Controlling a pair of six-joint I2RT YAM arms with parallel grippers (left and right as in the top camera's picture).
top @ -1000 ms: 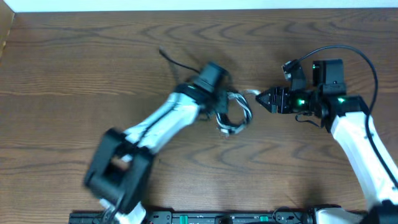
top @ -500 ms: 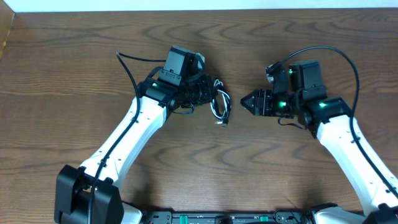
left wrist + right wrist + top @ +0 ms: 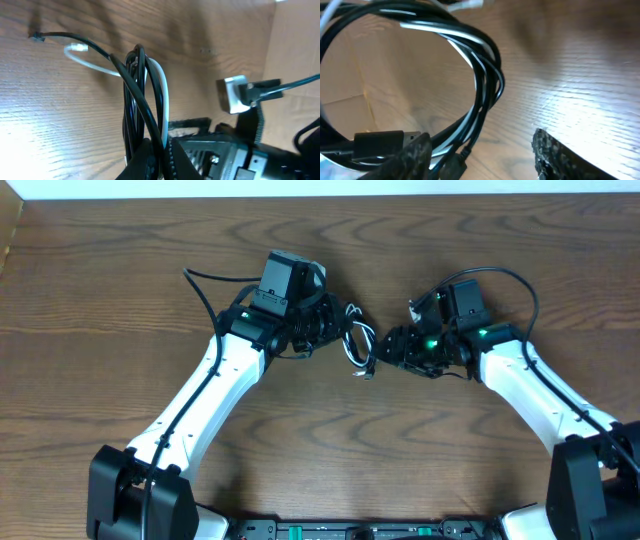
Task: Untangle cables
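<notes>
A black cable and a white cable are coiled together in one small bundle at the table's middle. My left gripper is shut on the bundle's left side and holds it. In the left wrist view the black cable and white cable run up from between my fingers, with loose plug ends above the wood. My right gripper is open just right of the bundle. In the right wrist view the coil hangs in front of my spread fingers, its lower strands by the left finger.
The brown wooden table surrounds both arms. A thicker black arm wire loops off the left wrist and another arcs over the right wrist. A cardboard wall shows in the left wrist view.
My left arm swung back left and lifted the bundle. My right gripper moved left, closing the gap to the bundle's right side.
</notes>
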